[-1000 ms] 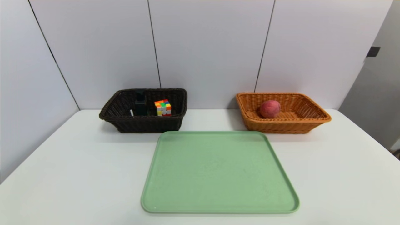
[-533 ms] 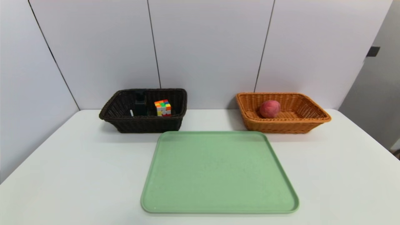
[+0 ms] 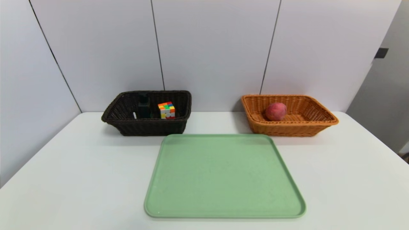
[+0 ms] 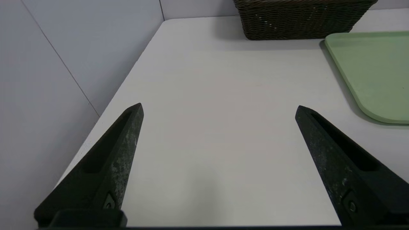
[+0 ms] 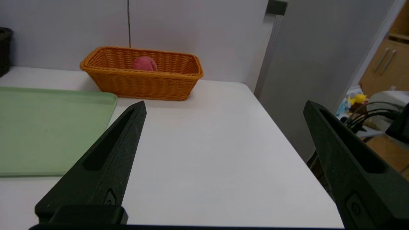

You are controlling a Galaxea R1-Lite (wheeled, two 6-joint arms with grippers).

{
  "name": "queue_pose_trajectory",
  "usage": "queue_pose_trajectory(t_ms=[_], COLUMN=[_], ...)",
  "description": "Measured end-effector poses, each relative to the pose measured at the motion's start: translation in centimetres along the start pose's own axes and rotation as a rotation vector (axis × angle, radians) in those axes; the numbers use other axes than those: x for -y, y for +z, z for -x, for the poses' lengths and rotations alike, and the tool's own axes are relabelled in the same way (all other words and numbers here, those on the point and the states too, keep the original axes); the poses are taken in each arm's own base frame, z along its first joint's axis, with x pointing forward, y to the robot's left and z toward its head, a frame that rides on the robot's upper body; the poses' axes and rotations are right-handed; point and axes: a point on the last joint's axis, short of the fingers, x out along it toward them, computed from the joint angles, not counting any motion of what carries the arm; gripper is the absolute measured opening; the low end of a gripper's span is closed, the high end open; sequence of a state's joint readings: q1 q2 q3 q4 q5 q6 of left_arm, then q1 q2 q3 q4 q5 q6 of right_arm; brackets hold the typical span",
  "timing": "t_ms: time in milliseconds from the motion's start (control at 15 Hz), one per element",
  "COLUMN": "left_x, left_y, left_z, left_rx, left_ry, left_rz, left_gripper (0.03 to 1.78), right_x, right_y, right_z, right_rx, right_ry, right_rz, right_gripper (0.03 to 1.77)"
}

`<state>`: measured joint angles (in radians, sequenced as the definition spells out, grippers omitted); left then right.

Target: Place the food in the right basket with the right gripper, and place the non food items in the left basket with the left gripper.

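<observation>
The reddish-pink fruit (image 3: pixel 276 111) lies inside the right basket (image 3: pixel 322 123), the light orange wicker one; it also shows in the right wrist view as the fruit (image 5: pixel 144 63) in that basket (image 5: pixel 143 84). The left basket (image 3: pixel 150 127), dark brown, holds the black bottle (image 3: pixel 143 106), the multicoloured cube (image 3: pixel 166 110) and the white pen (image 3: pixel 134 115). My left gripper (image 4: pixel 219 108) hangs open over bare table near the left side, empty. My right gripper (image 5: pixel 223 107) hangs open over the table's right part, empty. Neither arm shows in the head view.
A green tray (image 3: pixel 223 179) with nothing on it lies in the middle of the white table (image 3: pixel 80 179), in front of both baskets. Wall panels stand behind and to the left. The table's right edge (image 5: pixel 287 140) drops off beside the right gripper.
</observation>
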<state>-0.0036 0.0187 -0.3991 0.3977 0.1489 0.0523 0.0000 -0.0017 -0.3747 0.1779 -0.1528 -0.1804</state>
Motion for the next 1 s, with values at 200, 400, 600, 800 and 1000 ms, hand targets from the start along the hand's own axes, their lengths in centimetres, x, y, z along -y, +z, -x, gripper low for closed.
queue_pose_trajectory(t_ms=[200,400,600,800,1000], left_x=[0.5,0.8,1.1,1.3,1.3], left_y=[-2.6,-3.7,-4.9,-6.2,-6.2], left_z=[-2.3,-3.6,-4.0,-4.1,-4.1], left_rx=[0.048,0.218,0.142,0.026,0.021], left_ry=[-0.002,-0.011,-0.113,-0.153,-0.147], left_rz=[0.017,0.020,0.004,0.018,0.091], left_gripper=[1.69,1.69,1.69,1.69,1.69], right_x=[-0.9,-1.3,-1.9,-2.3,-2.3], right_y=[-3.2,-4.0,-6.4,-8.2,-8.3], right_z=[-2.0,-2.4,-2.7,-2.5,-2.5], right_rx=[0.069,0.214,0.019,-0.163,-0.176], right_ry=[0.000,0.036,0.122,0.208,0.187], right_rz=[0.053,0.077,0.073,-0.045,-0.110], right_gripper=[1.69,1.69,1.69,1.69,1.69])
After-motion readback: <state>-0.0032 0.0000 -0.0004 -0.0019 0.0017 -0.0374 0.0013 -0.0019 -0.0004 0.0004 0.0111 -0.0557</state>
